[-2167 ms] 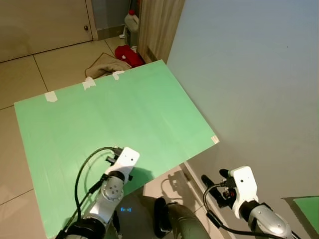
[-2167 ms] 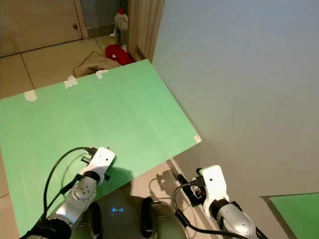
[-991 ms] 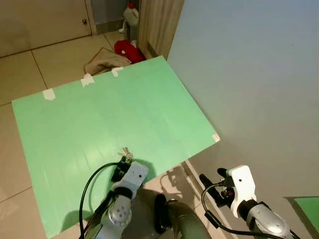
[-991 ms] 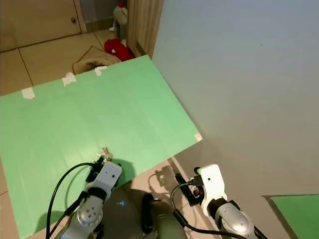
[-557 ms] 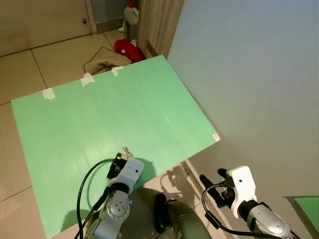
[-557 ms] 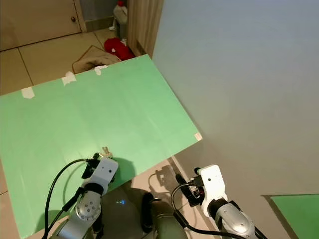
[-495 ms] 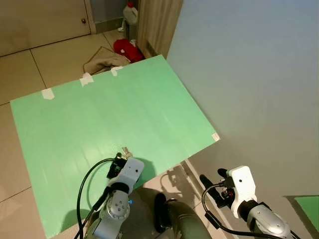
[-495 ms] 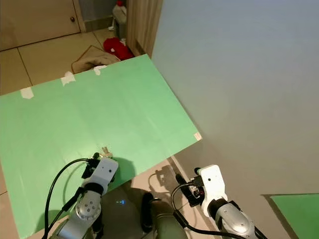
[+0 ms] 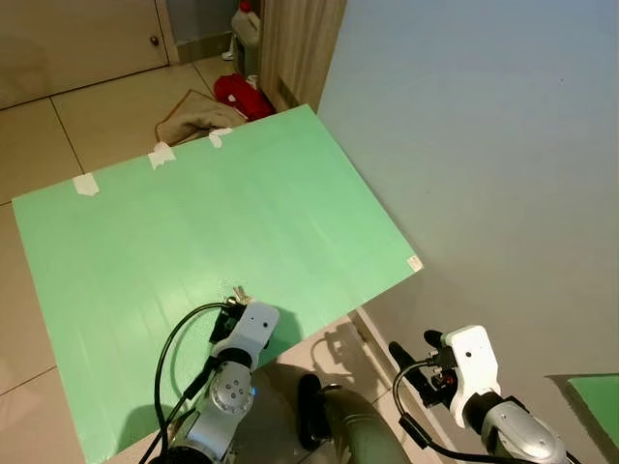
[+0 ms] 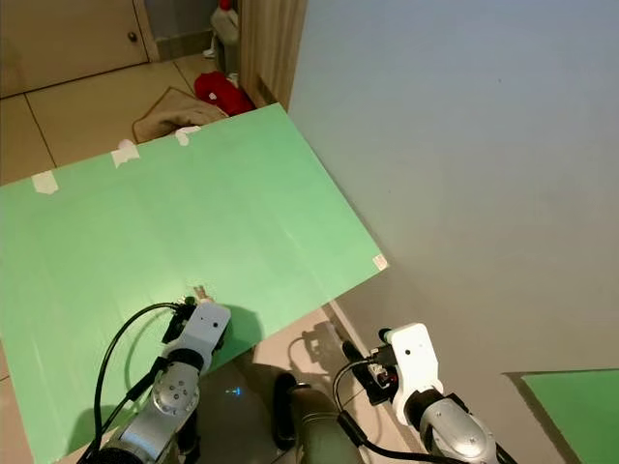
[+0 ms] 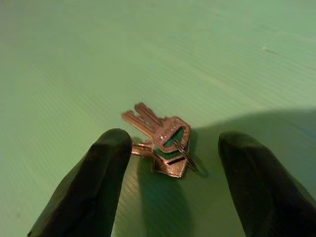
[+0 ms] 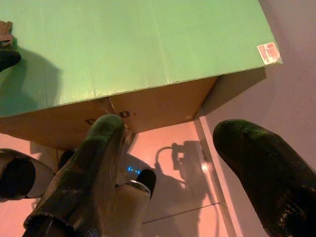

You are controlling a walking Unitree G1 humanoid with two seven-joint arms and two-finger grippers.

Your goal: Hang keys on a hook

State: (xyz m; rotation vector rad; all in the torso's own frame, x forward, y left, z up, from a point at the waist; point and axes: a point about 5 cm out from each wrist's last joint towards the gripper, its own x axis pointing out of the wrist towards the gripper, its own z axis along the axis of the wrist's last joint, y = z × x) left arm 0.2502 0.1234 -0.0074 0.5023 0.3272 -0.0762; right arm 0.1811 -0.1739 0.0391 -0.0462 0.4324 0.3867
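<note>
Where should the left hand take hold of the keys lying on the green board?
Probably at the stacked key heads and ring of the keys, coming from above: they lie flat on the green board, and the open left hand already straddles them.

Green board (image 9: pixel 242 213) atop cardboard box (image 12: pixel 148 106), apparently; keys (image 11: pixel 163 140) on it

Home interior: beige tiled floor (image 9: pixel 87 116), wooden door (image 9: pixel 68 39), plain wall (image 9: pixel 484 145), crumpled cloth (image 9: pixel 193 116) and bottle (image 9: pixel 247 24) in the corner
</note>
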